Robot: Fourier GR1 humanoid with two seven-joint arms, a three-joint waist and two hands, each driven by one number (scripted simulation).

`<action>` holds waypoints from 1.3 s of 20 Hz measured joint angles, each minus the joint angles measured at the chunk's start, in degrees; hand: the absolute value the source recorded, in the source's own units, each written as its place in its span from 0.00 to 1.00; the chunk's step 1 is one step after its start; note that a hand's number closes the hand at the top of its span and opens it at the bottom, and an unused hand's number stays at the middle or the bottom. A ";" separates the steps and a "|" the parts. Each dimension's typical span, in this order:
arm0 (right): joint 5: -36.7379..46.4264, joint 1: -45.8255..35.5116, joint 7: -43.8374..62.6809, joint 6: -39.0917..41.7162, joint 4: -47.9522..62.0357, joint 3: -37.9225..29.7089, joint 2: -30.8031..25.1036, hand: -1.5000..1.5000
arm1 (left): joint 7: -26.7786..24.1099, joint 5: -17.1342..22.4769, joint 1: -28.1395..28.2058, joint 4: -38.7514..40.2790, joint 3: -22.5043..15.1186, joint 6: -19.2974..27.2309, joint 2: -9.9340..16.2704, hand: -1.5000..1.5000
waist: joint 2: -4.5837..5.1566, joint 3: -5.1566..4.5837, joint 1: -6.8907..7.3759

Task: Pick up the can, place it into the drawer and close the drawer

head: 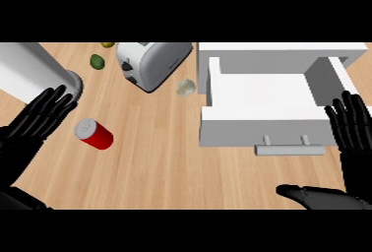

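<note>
The left hand has its fingers straight and spread, and it holds nothing; it shows at the left edge, fingers pointing far and a little to the right. The right hand is also flat and open, with straight fingers and the thumb stretched to the left near the lower edge; it holds nothing and stands just beside the right wall of the drawer.

There is one can, red with a silver top, lying tilted on the counter just to the right of the left hand, not touching it. There is one drawer, white and pulled open, with one grey handle on its near front. Its inside is bare and white.

Farther away stand one silver toaster, one large metal cylinder at the far left, one green round fruit, one small yellow-green thing at the far edge, and one pale crumpled object between toaster and drawer.

The counter is light wood with a straight grain.
</note>
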 measured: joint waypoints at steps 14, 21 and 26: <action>-1.99 6.49 -1.99 2.92 -1.40 -2.71 0.53 0.00 | 7.47 7.84 0.80 2.76 7.85 -6.16 1.47 0.00 | -0.16 0.14 0.20; -3.97 8.88 -4.64 5.97 -0.48 -5.11 0.01 0.00 | 5.53 2.96 -2.83 9.35 8.55 -7.22 -0.10 0.00 | -0.14 0.12 0.05; -4.18 9.64 -6.58 7.27 0.68 -6.73 0.03 0.00 | 2.80 -0.91 -5.30 14.60 8.00 -8.08 -1.80 0.00 | -0.13 0.13 0.01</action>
